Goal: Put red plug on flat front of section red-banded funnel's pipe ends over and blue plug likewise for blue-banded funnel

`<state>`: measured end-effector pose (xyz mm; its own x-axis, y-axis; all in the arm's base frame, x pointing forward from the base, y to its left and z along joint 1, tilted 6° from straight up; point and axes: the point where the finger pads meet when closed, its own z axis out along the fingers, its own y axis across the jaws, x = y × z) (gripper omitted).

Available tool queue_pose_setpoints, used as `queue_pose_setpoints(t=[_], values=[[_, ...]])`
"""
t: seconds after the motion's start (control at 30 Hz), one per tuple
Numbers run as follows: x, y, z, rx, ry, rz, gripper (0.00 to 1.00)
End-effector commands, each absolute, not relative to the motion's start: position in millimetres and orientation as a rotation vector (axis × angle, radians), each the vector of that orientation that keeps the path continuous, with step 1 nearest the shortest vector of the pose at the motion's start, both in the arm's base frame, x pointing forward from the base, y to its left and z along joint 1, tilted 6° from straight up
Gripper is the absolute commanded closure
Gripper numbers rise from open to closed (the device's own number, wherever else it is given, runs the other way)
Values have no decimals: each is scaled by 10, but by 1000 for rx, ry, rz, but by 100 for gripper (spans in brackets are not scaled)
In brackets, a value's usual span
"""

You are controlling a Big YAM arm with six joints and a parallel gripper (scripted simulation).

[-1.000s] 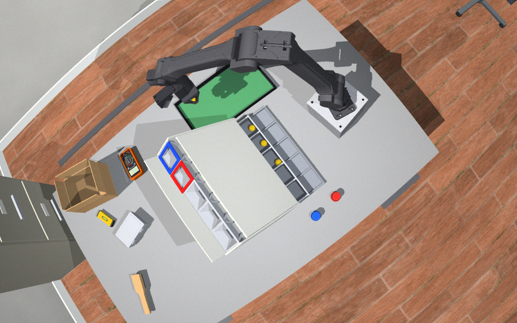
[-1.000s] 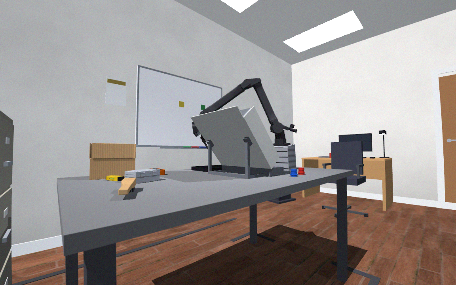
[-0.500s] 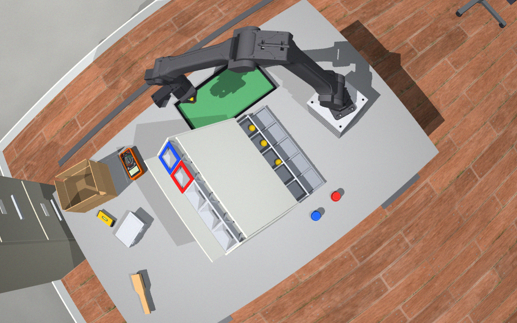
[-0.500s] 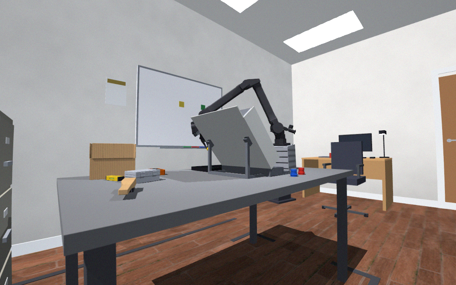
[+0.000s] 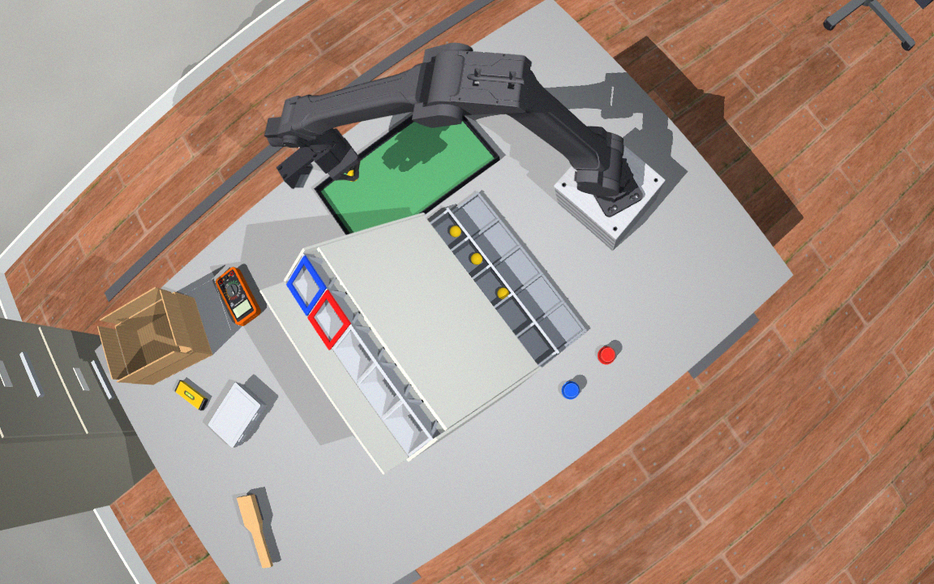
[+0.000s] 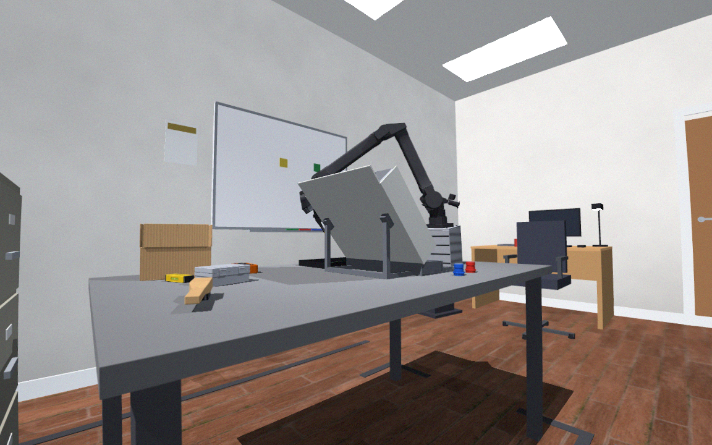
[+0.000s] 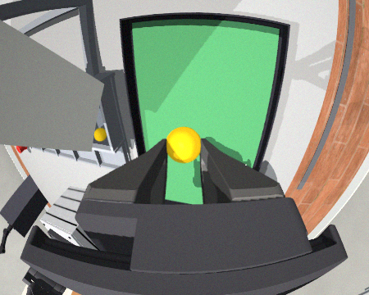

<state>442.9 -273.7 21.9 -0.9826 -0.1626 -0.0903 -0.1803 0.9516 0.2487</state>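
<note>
My gripper (image 7: 184, 146) is shut on a yellow marble (image 7: 184, 144) and holds it above the near corner of the green tray (image 5: 408, 173); the gripper also shows in the overhead view (image 5: 345, 173). The blue-banded funnel (image 5: 305, 284) and the red-banded funnel (image 5: 328, 319) sit at the top end of the white cover (image 5: 426, 312). Three yellow marbles lie in the first three sections below the cover: one (image 5: 455, 230), one (image 5: 476, 258) and one (image 5: 502, 292). The red plug (image 5: 606, 354) and the blue plug (image 5: 570, 389) stand on the table beyond the last section.
Three unbanded funnels (image 5: 376, 384) follow the red one. A cardboard box (image 5: 151, 335), a multimeter (image 5: 237, 294), a small yellow item (image 5: 190, 392), a white case (image 5: 234, 413) and a wooden block (image 5: 255, 528) lie on the left of the table. The arm's base (image 5: 608, 197) stands at the back right.
</note>
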Motion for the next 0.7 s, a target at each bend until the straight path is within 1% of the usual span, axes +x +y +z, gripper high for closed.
queue_pose_setpoints(t=[0.0,0.27,0.67], values=[[4145,-2889,440,-267,3008,355,100],[3508,-2907,577,-267,3004,346,100],[3510,-2910,575,-268,3006,348,100]])
